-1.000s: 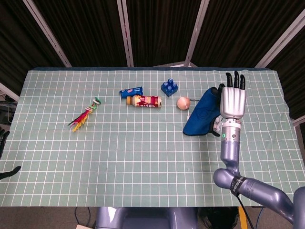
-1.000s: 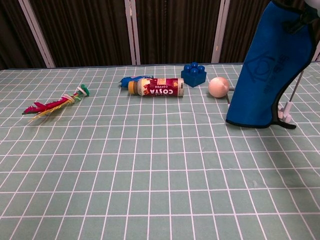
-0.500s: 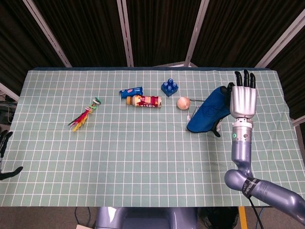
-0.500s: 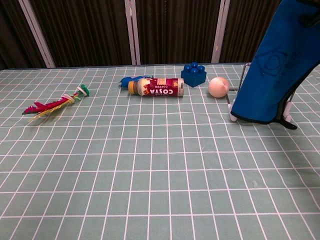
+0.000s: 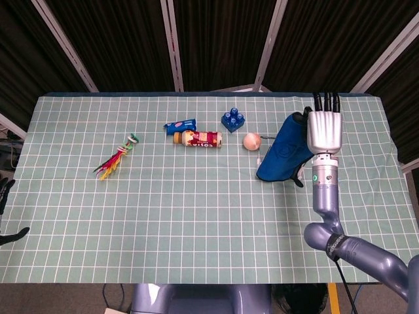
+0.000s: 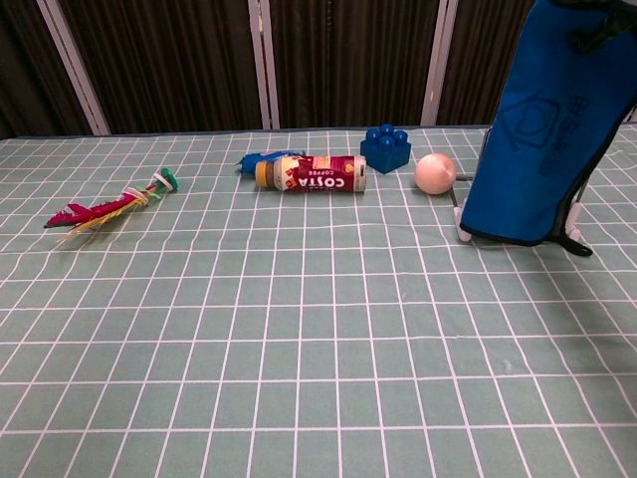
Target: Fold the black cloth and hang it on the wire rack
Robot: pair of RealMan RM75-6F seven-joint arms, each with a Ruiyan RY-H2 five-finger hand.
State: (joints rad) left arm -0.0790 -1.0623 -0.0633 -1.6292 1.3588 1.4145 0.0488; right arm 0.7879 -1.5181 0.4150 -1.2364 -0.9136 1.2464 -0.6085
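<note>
The cloth [image 5: 283,154] is blue with dark edging and a printed outline; it hangs upright at the table's right side [image 6: 542,139]. Its lower edge drapes around the thin wire rack [image 6: 463,231], of which only white feet and a bit of wire show. My right hand [image 5: 324,129] is at the cloth's top edge and holds it there, fingers bent over the far side. In the chest view the cloth's top runs out of frame. My left hand [image 5: 6,209] shows only as dark fingers at the far left edge, spread apart, holding nothing.
A pink ball [image 5: 251,140] lies just left of the rack. Further left are a blue block [image 5: 233,119], a Costa bottle [image 5: 198,138] and a blue packet [image 5: 180,124]. A feather toy [image 5: 116,157] lies at the left. A green checked cloth covers the table [image 5: 196,216].
My right hand swung right with the cloth, then came back a little to the left and further away. The cloth's lower edge settled around the rack, hanging straighter.
</note>
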